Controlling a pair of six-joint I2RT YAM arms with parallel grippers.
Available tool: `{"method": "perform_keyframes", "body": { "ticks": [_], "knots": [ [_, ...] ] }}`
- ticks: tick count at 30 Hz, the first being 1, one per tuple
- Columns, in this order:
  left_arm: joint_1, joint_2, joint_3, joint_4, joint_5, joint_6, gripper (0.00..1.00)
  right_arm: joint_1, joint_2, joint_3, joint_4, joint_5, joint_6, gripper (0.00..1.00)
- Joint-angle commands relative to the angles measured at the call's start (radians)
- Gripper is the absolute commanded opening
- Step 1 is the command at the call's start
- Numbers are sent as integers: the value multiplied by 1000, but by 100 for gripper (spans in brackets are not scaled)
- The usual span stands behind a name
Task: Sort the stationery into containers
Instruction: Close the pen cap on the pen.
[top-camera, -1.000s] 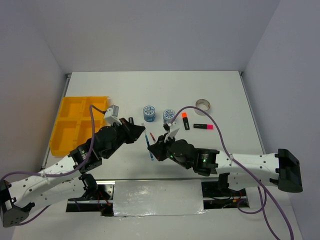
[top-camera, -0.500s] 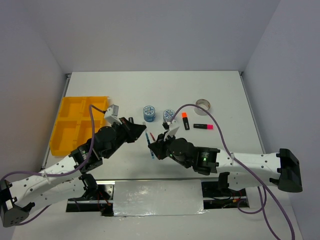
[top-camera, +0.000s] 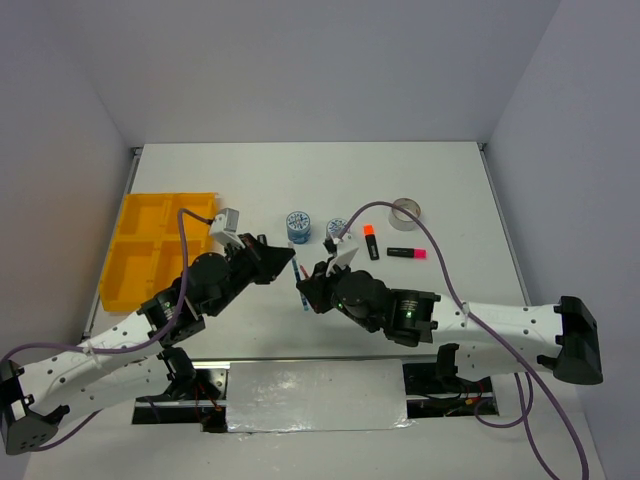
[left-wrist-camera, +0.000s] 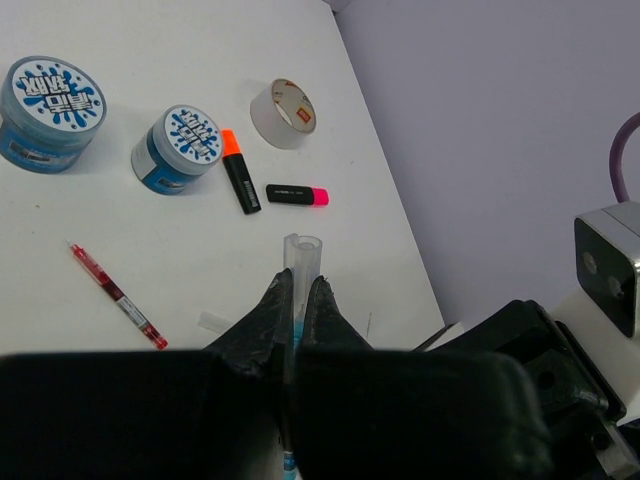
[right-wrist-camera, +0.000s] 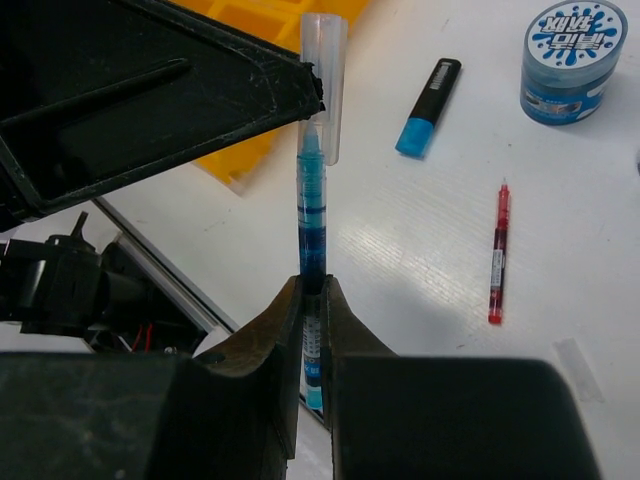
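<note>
Trouble, as I read it, sits in the shared grip: the left jaws and the right jaws are both pinched shut on the same blue pen (right-wrist-camera: 312, 200), held clear of the tabletop (right-wrist-camera: 420, 260) between the two arms. The right jaws clamp the lower barrel. The clear cap (right-wrist-camera: 322, 60) stands well beyond their tips, right against the black housing of the left jaws. From the left wrist, that cap pokes out just past the left jaws' tips, with blue barrel showing in the slit between them. If either arm pulls away before the other lets go, I expect the thin barrel to bend, twist out of one pinch, or shed the cap, which looks only pushed on. If both let go together, the pen drops and may roll. Once only one pair of jaws holds it, a round barrel in a flat pinch can also swing. That would spoil my aim over the yellow tray (top-camera: 160, 238), which lies behind the left jaws and well apart from the right ones. Below and to one side of the right jaws lies the red pen (right-wrist-camera: 497, 255), with the blue highlighter (right-wrist-camera: 428, 108) farther out, and a dropped pen could land among them and knock them about.
</note>
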Motion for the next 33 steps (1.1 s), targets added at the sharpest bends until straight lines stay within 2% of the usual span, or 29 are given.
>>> {"method": "perform_keyframes", "body": {
  "ticks": [1, 8, 19, 24, 33],
  "knots": [
    [-6, -1, -19, 71, 61, 45, 0, -8, -9, 77, 36, 34, -10, 0],
    [-6, 14, -37, 139, 141, 126, 0, -17, -24, 144, -20, 74, -20, 0],
    [-7, 7, -58, 139, 115, 105, 0, -47, -53, 164, -5, 137, 21, 0],
    [-7, 11, -54, 143, 138, 106, 0, -49, -40, 167, 99, 42, -80, 0],
    [-7, 2, -81, 186, 225, 174, 0, -52, -47, 203, 116, 23, -207, 0]
  ]
}}
